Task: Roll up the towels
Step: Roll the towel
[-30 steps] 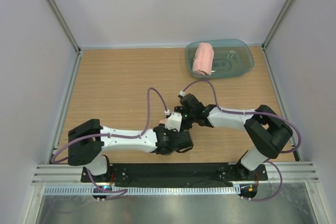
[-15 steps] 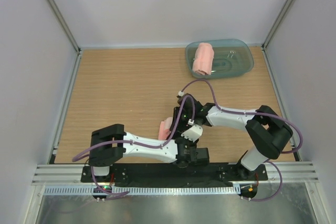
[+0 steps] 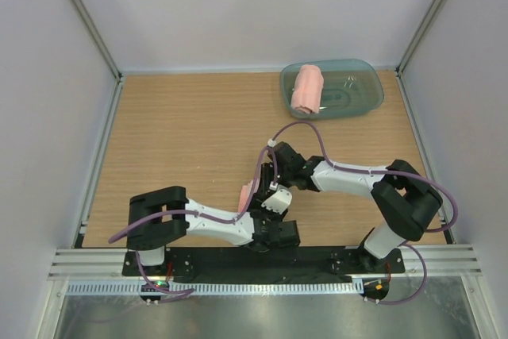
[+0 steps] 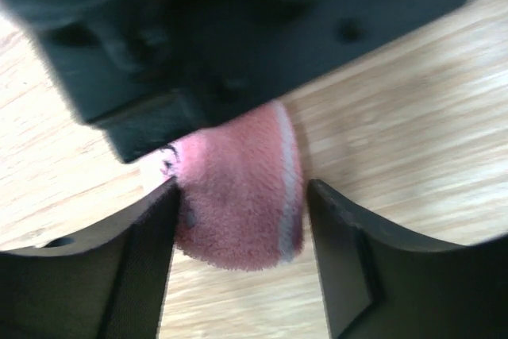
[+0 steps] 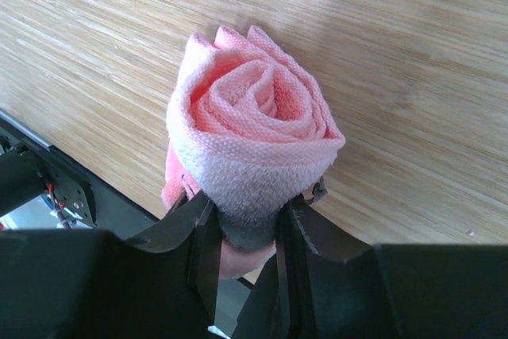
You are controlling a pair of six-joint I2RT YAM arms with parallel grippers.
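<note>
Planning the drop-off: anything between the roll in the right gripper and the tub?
Nothing lies on the table between the held roll and the tub. Closer in, the left gripper straddles that roll with open jaws, so it needs to clear first. Another rolled towel already lies in the tub's left half.

The salmon-pink terry cloth towel is soft and fuzzy. The light wooden bench is smooth and matt. The see-through blue-green plastic tub shines.

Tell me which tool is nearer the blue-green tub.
Right. The right tool grips the rolled towel well in front of the tub; the left tool, open around the same towel, is on its side away from the tub.
</note>
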